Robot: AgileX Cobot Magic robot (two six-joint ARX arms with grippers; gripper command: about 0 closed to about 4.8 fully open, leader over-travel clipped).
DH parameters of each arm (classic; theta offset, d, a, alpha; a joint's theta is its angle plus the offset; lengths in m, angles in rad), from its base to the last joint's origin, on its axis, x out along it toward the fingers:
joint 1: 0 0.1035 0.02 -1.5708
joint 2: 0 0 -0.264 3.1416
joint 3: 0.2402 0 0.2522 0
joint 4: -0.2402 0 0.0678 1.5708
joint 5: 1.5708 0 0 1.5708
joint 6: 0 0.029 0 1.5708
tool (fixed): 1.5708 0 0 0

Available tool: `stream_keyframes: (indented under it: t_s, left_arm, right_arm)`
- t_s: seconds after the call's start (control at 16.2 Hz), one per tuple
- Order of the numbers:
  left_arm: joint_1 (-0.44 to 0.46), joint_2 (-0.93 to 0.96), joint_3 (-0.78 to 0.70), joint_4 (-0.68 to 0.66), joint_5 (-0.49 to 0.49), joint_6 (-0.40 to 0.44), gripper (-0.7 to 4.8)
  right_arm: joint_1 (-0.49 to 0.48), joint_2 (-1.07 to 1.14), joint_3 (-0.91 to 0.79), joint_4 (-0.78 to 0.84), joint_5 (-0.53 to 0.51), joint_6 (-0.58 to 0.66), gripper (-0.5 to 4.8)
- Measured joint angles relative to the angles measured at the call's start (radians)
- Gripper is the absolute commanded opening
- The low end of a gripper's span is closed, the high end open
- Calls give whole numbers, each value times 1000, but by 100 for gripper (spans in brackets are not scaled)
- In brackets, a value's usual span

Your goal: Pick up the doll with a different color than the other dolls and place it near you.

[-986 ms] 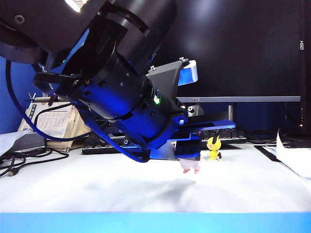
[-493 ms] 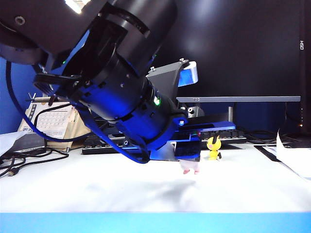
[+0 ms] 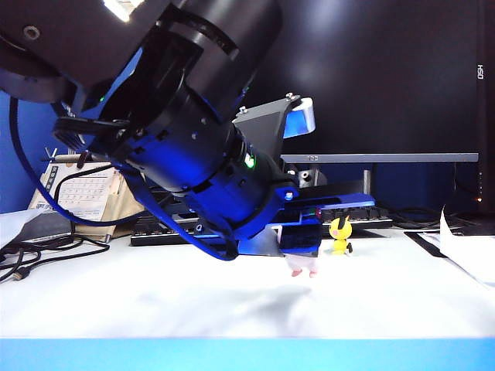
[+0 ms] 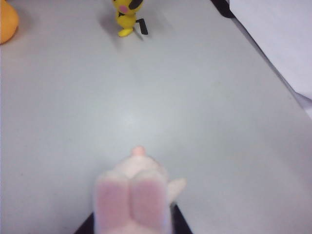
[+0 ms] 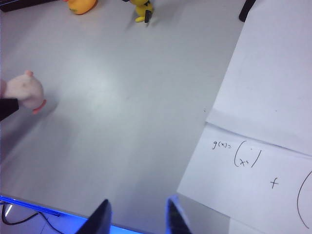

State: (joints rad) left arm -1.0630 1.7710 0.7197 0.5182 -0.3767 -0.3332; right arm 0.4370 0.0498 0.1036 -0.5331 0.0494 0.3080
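Gripping the soft, light pink rabbit doll (image 4: 132, 197) by its ears, the left gripper (image 3: 298, 249) starts to loosen its hold at the bench (image 3: 155, 301), while the right gripper (image 5: 136, 217) waits released.

The pale grey counter (image 4: 204, 112) lies bare between the pale pink-white rabbit doll (image 4: 134, 195), held in the left gripper (image 3: 300, 246), and the small yellow black-eared figurine (image 4: 127, 13) and orange-yellow rubber duck (image 4: 7, 22) standing well beyond it. White paper sheets (image 5: 263, 122) cover the counter's right side under the right gripper (image 5: 136, 217), whose jaws stand apart.
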Motion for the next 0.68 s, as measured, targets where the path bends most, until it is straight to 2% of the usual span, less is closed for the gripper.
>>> stream_keyframes:
  t_s: [0.06, 0.12, 0.49, 0.55, 0.68]
  left_arm:
    - [0, 0, 0, 0, 0, 0, 227]
    - [0, 0, 0, 0, 0, 0, 252]
    - [0, 0, 0, 1, -2, 0, 261]
    - [0, 0, 0, 0, -2, 2, 292]
    - [0, 0, 0, 1, -2, 3, 428]
  right_arm:
    - [0, 0, 0, 0, 0, 0, 148]
    - [0, 0, 0, 0, 0, 0, 148]
    - [0, 0, 0, 0, 0, 0, 148]
    - [0, 0, 0, 0, 0, 0, 148]
    - [0, 0, 0, 0, 0, 0, 148]
